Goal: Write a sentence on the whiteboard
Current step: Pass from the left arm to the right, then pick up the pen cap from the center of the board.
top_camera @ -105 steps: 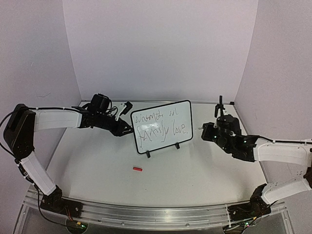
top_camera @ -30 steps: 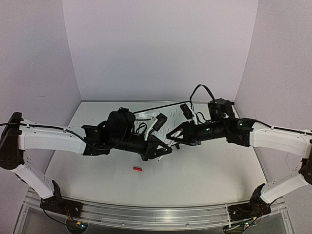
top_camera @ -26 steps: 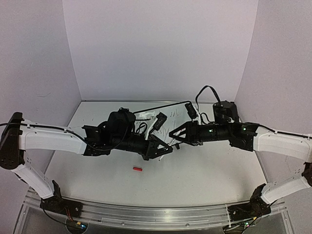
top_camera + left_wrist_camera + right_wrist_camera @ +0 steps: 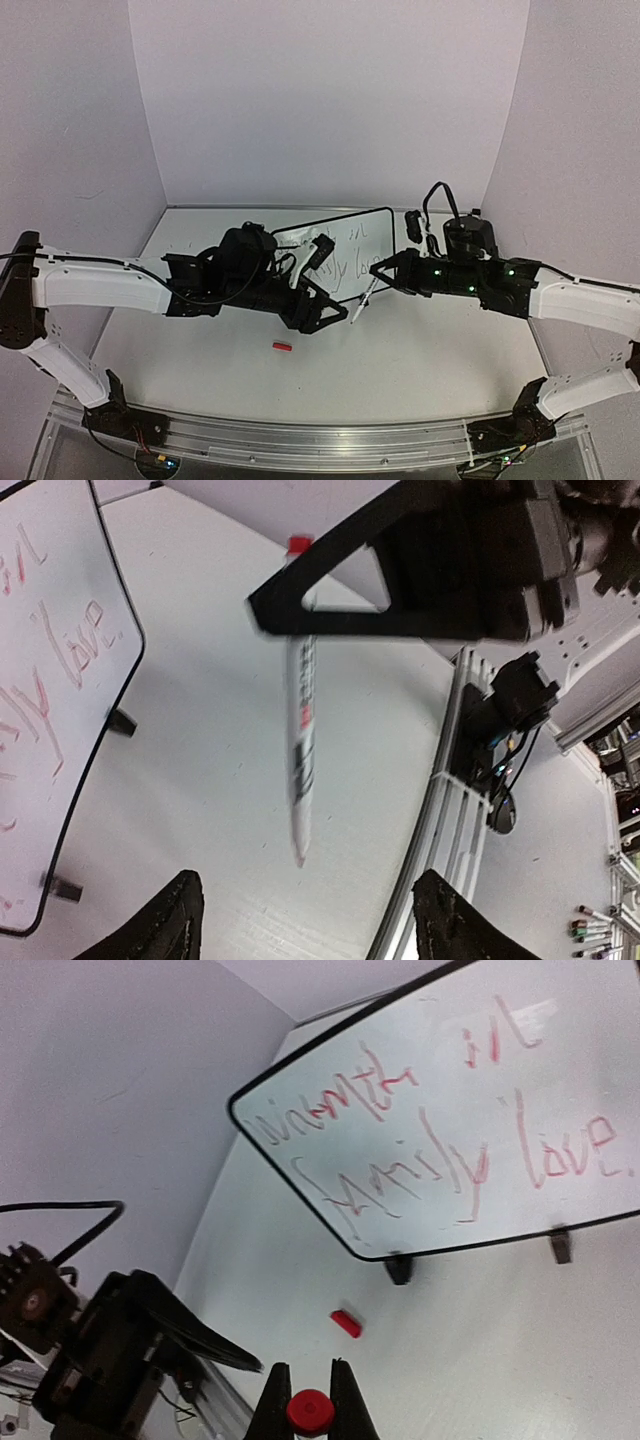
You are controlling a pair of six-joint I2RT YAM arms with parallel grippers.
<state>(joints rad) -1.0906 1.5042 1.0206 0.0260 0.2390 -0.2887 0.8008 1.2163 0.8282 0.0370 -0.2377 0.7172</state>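
Observation:
The whiteboard (image 4: pixel 372 228) stands at mid-table on two black feet, partly hidden by both arms. The sentence (image 4: pixel 440 1150), red scrawl in two lines, shows fully in the right wrist view. My right gripper (image 4: pixel 382 274) is shut on a white marker (image 4: pixel 361 301) near its red back end (image 4: pixel 310 1412); the tip points down and to the left. My left gripper (image 4: pixel 338 309) is open just beyond that tip, touching nothing. In the left wrist view the marker (image 4: pixel 301 750) hangs between and above my spread fingers (image 4: pixel 168 920).
A small red cap (image 4: pixel 282 347) lies on the table in front of the left arm; it also shows as the cap (image 4: pixel 346 1323) below the board. An aluminium rail (image 4: pixel 320 440) runs along the near edge. Purple walls close in the back and sides.
The left gripper has opened and let go of the marker. The right gripper has shut on it and drawn back to the right, uncovering more of the board.

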